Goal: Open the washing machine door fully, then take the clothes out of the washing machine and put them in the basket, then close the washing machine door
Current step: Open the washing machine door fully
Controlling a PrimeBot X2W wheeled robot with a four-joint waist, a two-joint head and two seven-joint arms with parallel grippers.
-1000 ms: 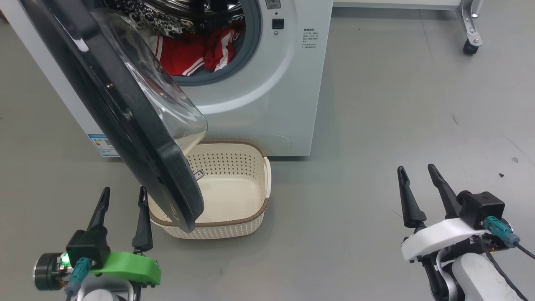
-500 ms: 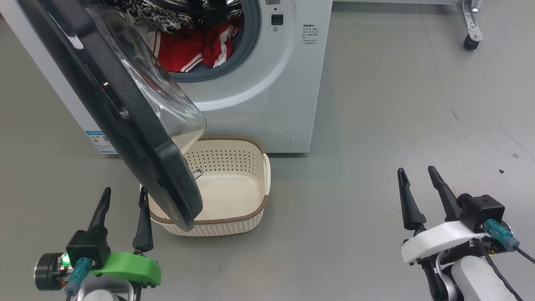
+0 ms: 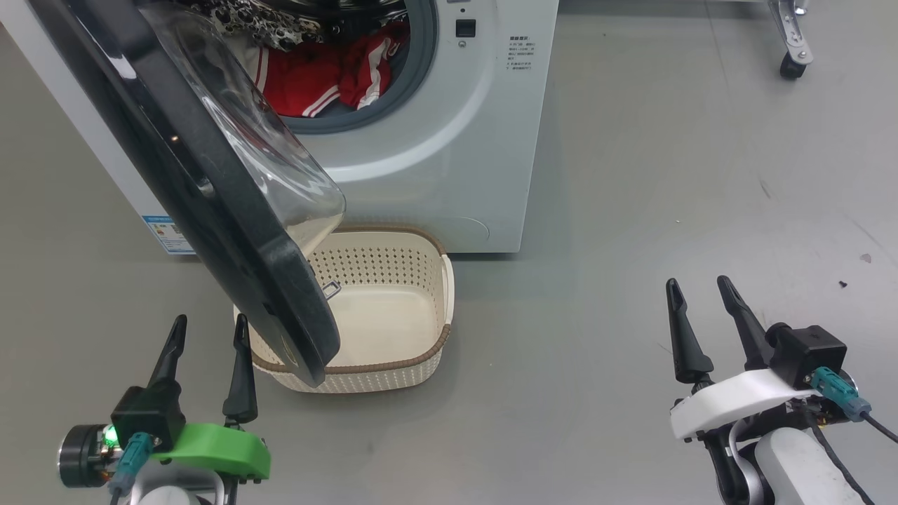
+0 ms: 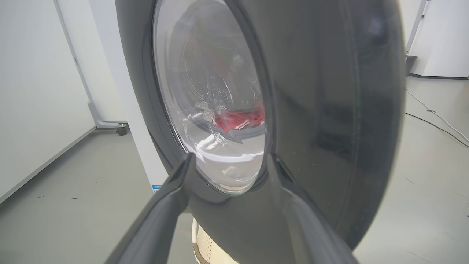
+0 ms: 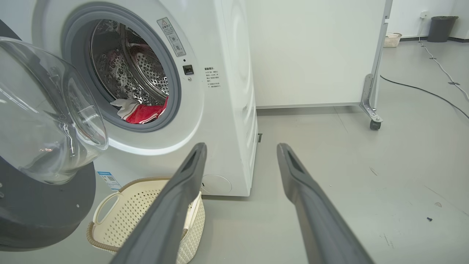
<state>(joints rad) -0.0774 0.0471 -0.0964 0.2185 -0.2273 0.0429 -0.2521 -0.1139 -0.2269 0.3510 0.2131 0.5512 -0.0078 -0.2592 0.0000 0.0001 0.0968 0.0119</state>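
The large round glossy black door with the bulging clear glass window (image 3: 266,280) is seen standing partly open, hinged at the left of the big white front-loading washing machine (image 3: 449,140) and swung out towards the robot. Its free lower edge is found just ahead of, and slightly right of, the left gripper (image 3: 210,319), whose two long dark fingers are spread wide and empty. In the left wrist view the door's outer black face is met straight ahead of those fingers.

The right gripper (image 3: 698,280), likewise spread and holding nothing, is held well apart to the right, on the side that the glass bowl faces.

The left arm is judged much the nearer to the door's edge, so the further swing to the left would most readily be made from there.

The red garments with white stripes (image 3: 316,81) are seen lying in the steel drum. The small cream perforated plastic basket with a brown rim (image 3: 393,379) is set on the floor before the machine, its left part overhung by the door.
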